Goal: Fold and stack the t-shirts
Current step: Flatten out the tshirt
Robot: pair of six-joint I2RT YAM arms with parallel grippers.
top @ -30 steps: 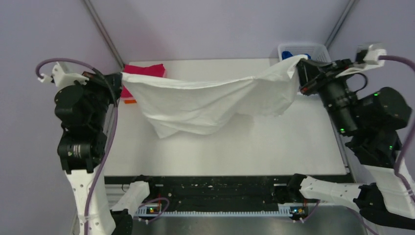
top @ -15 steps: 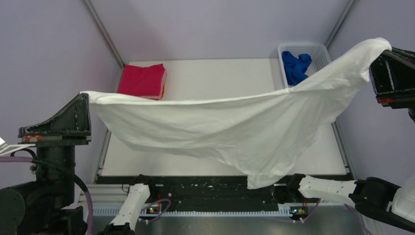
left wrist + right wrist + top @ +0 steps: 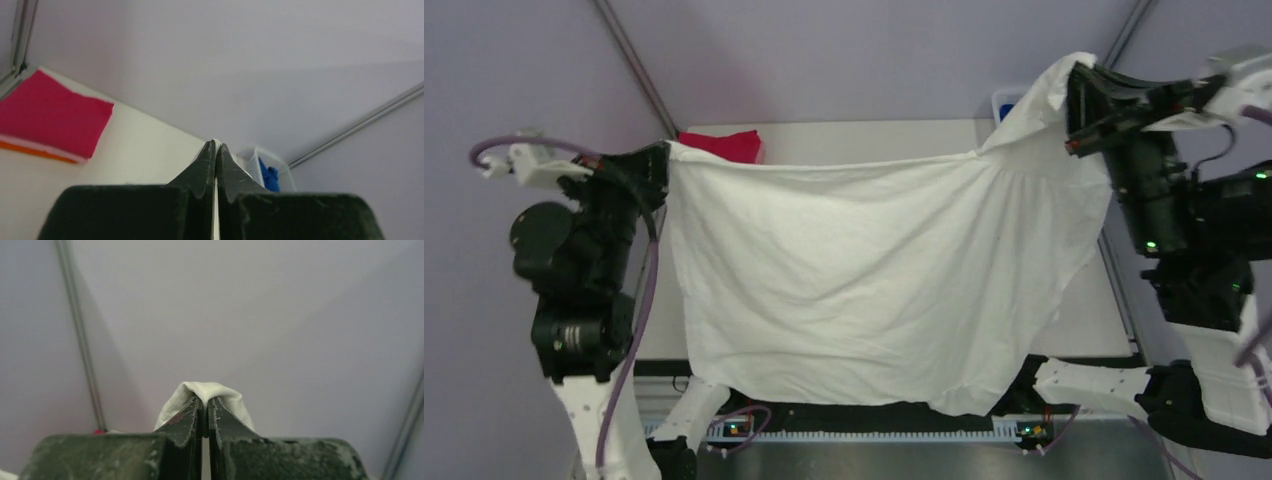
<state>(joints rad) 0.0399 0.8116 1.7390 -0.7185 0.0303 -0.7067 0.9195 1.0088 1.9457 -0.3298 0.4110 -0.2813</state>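
- Left gripper [image 3: 661,160], upper left of the overhead view: its jaws are pressed together on one top corner of the white t-shirt [image 3: 864,280]. The left wrist view shows only a thin white sliver between them, so you have little cloth in the pinch. Avoid any sharp tug.
- Folded magenta t-shirt [image 3: 724,145], just right of that gripper at the far left of the table [image 3: 854,140]: it lies on an orange t-shirt [image 3: 35,148], whose edge shows in the left wrist view. Judge your landing spot so the white cloth comes down clear of this stack.
- White t-shirt, centre of the frame: it hangs as a broad sheet between the two arms. Its top edge bends up steeply near the right gripper and its bottom edge drapes low over the near table edge. To lay it flat, draw both corners toward the far side as you lower, so the bottom edge lands on the table first.
- White mesh basket [image 3: 1009,100], upper right, mostly hidden behind the cloth: the left wrist view shows a royal-blue t-shirt [image 3: 270,177] inside it. Guide the right corner past its rim.
- Right gripper [image 3: 1072,100], upper right: it is clamped on a bunched fold of the other corner and sits higher than the left. Level the two, then descend together with the top edge taut.
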